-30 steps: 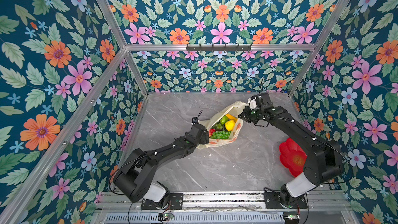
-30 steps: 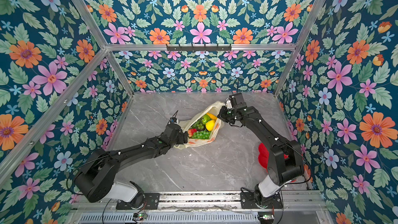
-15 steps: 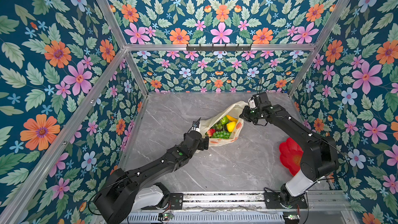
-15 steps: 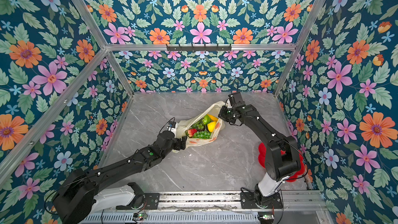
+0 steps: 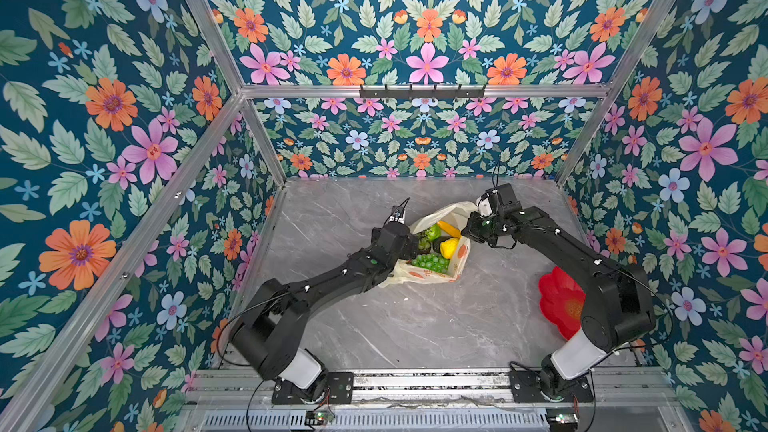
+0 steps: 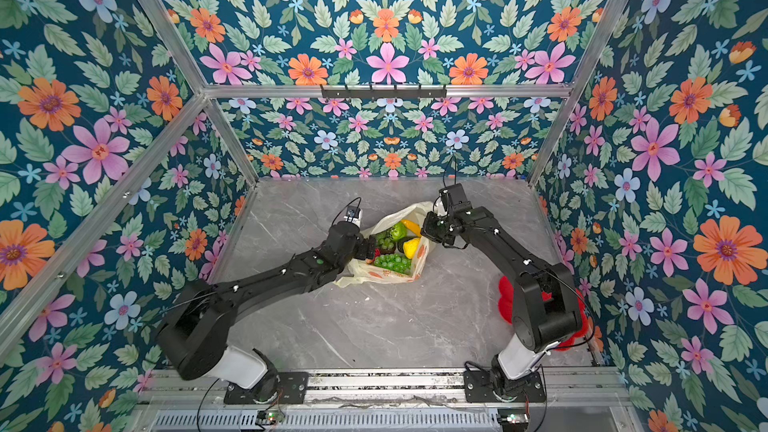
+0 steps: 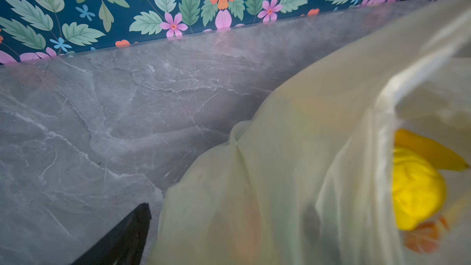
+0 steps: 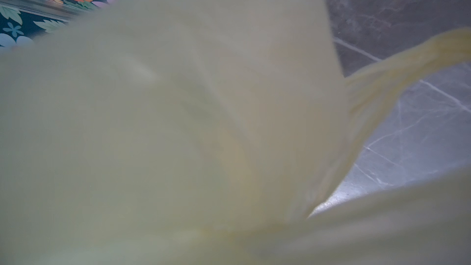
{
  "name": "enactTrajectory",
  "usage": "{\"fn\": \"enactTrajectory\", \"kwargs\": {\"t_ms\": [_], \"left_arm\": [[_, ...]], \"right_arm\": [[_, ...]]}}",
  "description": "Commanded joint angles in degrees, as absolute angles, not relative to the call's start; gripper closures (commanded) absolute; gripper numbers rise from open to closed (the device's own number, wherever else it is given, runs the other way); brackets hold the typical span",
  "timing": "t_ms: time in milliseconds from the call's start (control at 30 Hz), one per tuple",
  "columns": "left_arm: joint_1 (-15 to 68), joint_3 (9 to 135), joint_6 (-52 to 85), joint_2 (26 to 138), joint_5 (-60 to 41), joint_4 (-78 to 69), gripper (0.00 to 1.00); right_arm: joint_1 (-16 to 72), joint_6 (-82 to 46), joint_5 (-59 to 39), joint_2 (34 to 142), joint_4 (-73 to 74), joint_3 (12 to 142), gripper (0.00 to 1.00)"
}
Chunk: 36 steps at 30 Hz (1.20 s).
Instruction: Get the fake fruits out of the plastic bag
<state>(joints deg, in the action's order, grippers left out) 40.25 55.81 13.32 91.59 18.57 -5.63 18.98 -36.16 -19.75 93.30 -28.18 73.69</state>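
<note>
The plastic bag (image 5: 417, 275) lies mid-table on the grey table (image 5: 415, 326), its mouth gaping upward. The fake fruits (image 6: 390, 261) are inside, among them a lemon (image 5: 449, 246) and a banana (image 5: 449, 227). The right gripper (image 5: 471, 227) is pinched shut on the bag's far right rim. The left gripper (image 6: 368, 248) is at the mouth's left edge, jaws wide apart and clamping nothing, with one finger (image 7: 122, 238) outside the film. A red plate (image 5: 559, 305) lies near right.

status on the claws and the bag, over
Left claw open at the bag mouth. Right claw shut on bag rim. Fruit all inside. Nothing blocking.
</note>
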Motion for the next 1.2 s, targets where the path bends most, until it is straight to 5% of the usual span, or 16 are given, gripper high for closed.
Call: {"fn": "enactTrajectory", "kwargs": {"t_ms": [0,300,500,567,833,1167], "left_arm": [[37.33,60.47,13.15,95.75,19.43,-0.59,0.12],[20.10,73.86,27.12,108.54,-3.89,6.24,0.68],[17.16,84.68,29.44,118.69,-9.23,17.90,0.78],[17.75,84.91,27.50,118.21,-10.17,17.84,0.74],[21.91,78.03,24.52,106.56,-1.25,17.61,0.24],[26.72,74.74,33.13,103.90,3.47,22.32,0.10]], "right_arm": [[19.04,-34.53,-19.96,92.80,-28.49,73.61,1.00],[17.31,-29.01,-24.24,92.49,-25.46,69.76,1.00],[16.92,-27.25,-27.54,93.21,-24.30,68.02,1.00],[17.01,-27.57,-29.13,93.42,-23.10,67.35,1.00],[17.61,-31.12,-30.94,93.28,-20.38,66.97,1.00],[19.67,-33.39,-29.52,91.41,-18.01,66.43,1.00]]}}
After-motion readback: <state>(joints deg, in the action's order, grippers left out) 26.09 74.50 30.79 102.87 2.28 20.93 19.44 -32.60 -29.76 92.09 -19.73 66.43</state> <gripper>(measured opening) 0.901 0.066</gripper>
